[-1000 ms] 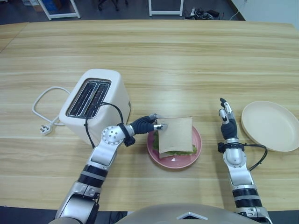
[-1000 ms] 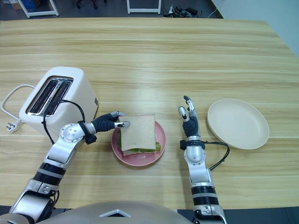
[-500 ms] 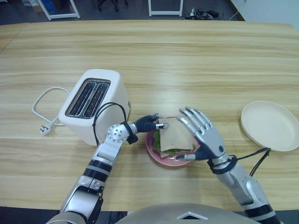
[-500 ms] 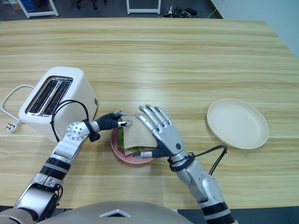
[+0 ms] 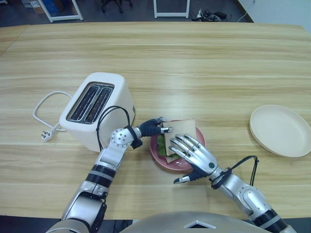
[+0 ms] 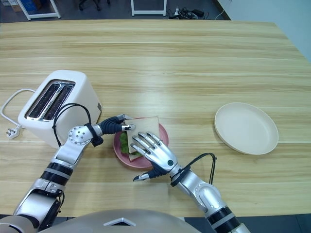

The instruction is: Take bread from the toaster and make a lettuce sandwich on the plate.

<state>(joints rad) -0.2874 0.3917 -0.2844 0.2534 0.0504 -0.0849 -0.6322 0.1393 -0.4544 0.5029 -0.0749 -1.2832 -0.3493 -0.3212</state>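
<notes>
A pink plate (image 5: 154,154) lies in front of me with a sandwich on it: a brown top bread slice (image 5: 181,128) over green lettuce (image 5: 160,143). My left hand (image 5: 154,128) sits at the plate's left side, fingers curled onto the top slice's left edge. My right hand (image 5: 195,156) hovers palm down, fingers spread, over the near part of the sandwich and plate, and hides that part. The white toaster (image 5: 99,109) stands left of the plate, both its slots dark.
An empty cream plate (image 5: 281,130) rests at the right. The toaster's white cord and plug (image 5: 45,116) trail to the left. A black cable loops by each wrist. Bare wooden table stretches beyond the plates.
My right hand swung from standing upright right of the plate to palm down over the sandwich, then slid toward the near rim. The left hand stayed at the bread's edge.
</notes>
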